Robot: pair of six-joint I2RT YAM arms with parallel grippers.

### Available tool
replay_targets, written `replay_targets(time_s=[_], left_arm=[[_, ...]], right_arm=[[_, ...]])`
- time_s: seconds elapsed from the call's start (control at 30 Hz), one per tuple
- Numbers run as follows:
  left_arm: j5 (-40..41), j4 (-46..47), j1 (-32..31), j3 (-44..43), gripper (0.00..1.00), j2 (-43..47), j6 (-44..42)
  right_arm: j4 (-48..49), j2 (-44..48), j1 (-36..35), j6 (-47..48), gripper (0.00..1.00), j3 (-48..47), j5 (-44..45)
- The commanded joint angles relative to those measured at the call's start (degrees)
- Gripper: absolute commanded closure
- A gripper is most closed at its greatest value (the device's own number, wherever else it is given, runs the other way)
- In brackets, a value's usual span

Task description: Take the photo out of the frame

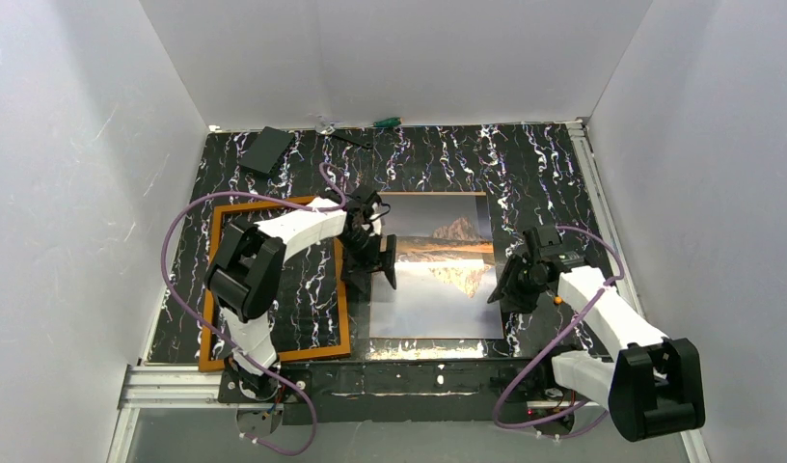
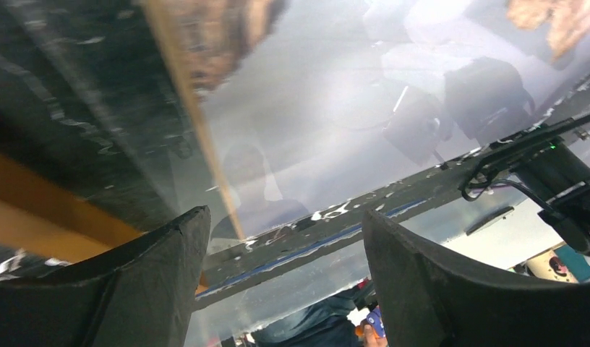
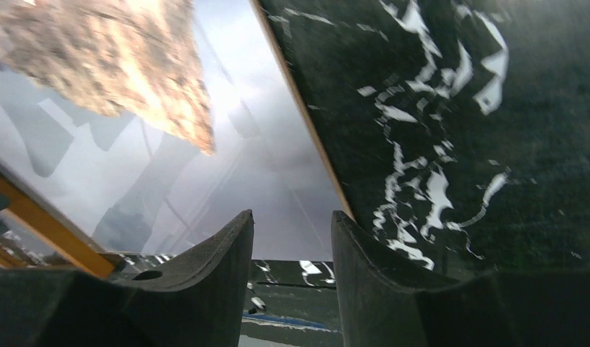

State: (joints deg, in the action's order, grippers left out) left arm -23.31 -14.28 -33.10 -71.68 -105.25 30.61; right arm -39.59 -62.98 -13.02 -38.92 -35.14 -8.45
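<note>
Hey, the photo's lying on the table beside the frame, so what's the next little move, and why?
Probably raise the left hand clear of the photo. The photo lies flat, right of the empty frame, and this hand and the right hand stand open at its side edges, holding nothing.

I've got the photo (image 1: 433,299) lying flat and picture side up on the black marbled table (image 1: 525,164). It's just right of the wooden frame (image 1: 317,353), which lies empty at the left. My left gripper (image 1: 372,262) is at the photo's left edge, fingers spread, and my right gripper (image 1: 511,284) is at its right edge. There's a black box (image 1: 267,149) in the far left corner.
</note>
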Motion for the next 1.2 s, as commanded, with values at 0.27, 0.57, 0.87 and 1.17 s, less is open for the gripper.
replay_targets(time_s=[0.27,0.57,0.87,1.17], left_arm=[[-4.20,3.42,-5.49,0.44,0.25,-3.28,6.62],[-1.45,6.30,-5.56,4.88,0.25,-4.55,7.73],[-0.84,6.20,-5.54,5.52,0.25,-4.94,7.66],[-0.69,5.94,-5.53,5.97,0.25,-4.79,7.51]], right_arm=[[-6.95,3.79,-4.74,-6.35,0.49,4.01,3.14],[-5.95,2.46,-5.41,-7.03,0.50,4.55,4.36],[-3.57,1.82,-5.44,-7.23,0.49,5.43,4.14],[-6.07,2.56,-5.46,-7.81,0.49,3.53,4.01]])
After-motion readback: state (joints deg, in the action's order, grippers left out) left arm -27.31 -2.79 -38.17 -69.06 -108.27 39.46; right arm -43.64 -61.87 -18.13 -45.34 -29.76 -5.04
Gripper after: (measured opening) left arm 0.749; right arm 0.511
